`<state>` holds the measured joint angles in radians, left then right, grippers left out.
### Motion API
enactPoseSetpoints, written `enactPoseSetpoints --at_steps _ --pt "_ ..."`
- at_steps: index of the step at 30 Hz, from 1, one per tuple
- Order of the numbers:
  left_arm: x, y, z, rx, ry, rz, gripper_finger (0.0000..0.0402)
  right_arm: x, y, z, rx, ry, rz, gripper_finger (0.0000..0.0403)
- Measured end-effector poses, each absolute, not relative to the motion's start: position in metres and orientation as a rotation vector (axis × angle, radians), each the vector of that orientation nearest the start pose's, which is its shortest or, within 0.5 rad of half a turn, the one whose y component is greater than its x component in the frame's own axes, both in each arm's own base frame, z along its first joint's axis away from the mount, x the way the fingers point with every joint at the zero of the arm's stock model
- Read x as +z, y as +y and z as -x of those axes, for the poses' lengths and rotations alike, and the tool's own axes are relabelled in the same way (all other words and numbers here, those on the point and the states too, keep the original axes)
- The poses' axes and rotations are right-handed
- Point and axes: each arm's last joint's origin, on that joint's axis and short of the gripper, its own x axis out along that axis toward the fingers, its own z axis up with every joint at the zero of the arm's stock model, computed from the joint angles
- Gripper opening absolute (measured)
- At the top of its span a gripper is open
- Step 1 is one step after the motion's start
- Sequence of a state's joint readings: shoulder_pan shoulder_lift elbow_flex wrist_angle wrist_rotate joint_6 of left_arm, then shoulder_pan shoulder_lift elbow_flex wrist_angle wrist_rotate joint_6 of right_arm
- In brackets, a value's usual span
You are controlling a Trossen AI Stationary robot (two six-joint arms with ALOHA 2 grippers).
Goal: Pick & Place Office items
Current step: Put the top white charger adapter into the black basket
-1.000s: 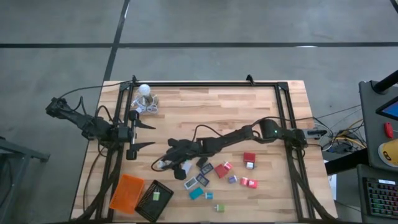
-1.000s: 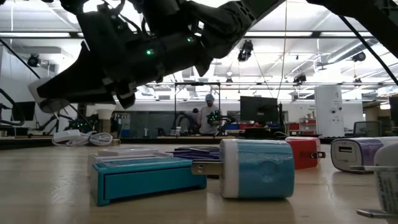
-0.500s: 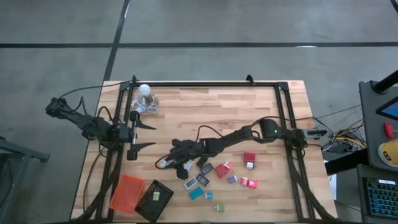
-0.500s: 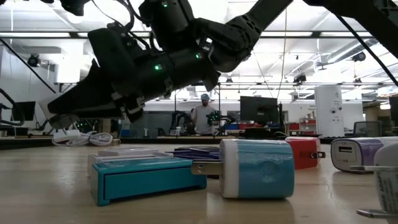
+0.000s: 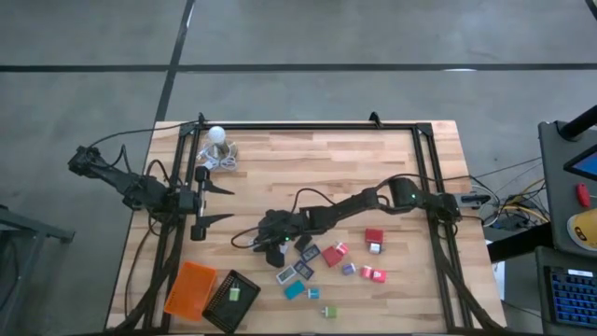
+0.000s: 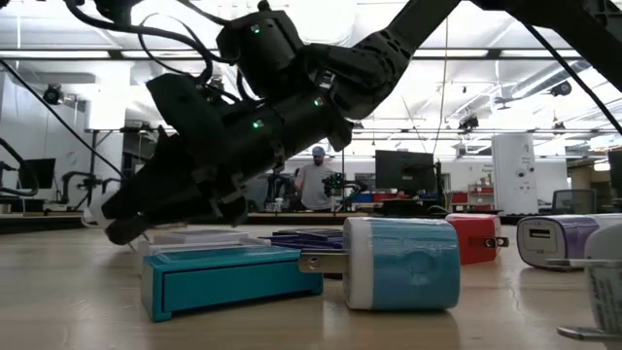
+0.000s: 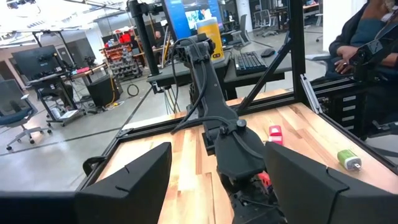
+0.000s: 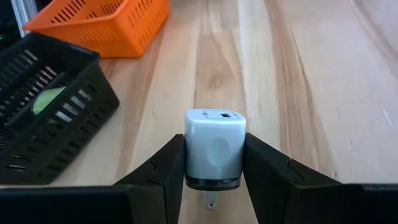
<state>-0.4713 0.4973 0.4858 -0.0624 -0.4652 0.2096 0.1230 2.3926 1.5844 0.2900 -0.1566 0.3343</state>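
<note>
Wood worktop (image 5: 317, 159): light planks, black frame round it; both arms reach in from the sides.
Right tool (image 8: 214, 163): low over worktop centre-front, w/ fingers (image 8: 166, 163) clamped on a white charger block (image 8: 215, 149); one metal prong shows under the block, port on its end face. In high view the tool (image 5: 272, 245) sits just left of the item cluster; block itself too small to make out there.
Left tool (image 7: 217, 180): at worktop's left edge, fingers well apart, nothing between them; high view shows it (image 5: 207, 203) near the frame rail, well apart from the items.
Office items: scattered front-right of centre. Red block (image 5: 374, 236) w/ a white piece touching its front side, red/white pieces (image 5: 336, 253), (image 5: 372, 274), purple piece (image 5: 348, 269), teal box (image 5: 294, 290), small teal piece (image 5: 313, 293), green piece (image 5: 327, 312), dark flat pieces (image 5: 308, 250) just beside right tool.
Low view: teal box (image 6: 228, 277) in front, teal-and-white plug block (image 6: 398, 262) just right of it w/ prongs toward the box; red block (image 6: 476, 238) and purple-white block (image 6: 564, 240) further right. Right arm (image 6: 253, 117) slants down over them, tip close to worktop.
Orange tray (image 5: 190, 289): front-left corner; contents not clear.
Black tray (image 5: 231, 301): touching or just beside orange tray on its right; green piece (image 5: 234, 293) inside.
White bulb (image 5: 216, 134): back-left, w/ coiled cord (image 5: 221, 157) beside it.
Room: person (image 6: 317, 180) standing far behind in low view; another person (image 7: 367, 37) seated at the edge of left wrist view.
</note>
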Motion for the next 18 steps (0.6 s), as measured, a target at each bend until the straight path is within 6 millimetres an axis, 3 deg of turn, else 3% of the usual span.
enactPoseSetpoints --at_steps 11,18 --pt "0.2797 -0.0461 -0.1191 -0.013 0.065 -0.243 0.0262 0.0991 0.0675 -0.5044 0.18 0.574 -0.339 0.0133" --pt "0.2797 -0.046 -0.1191 -0.012 0.065 -0.243 0.0262 0.0976 0.0673 -0.5035 0.177 0.587 -0.335 0.0169"
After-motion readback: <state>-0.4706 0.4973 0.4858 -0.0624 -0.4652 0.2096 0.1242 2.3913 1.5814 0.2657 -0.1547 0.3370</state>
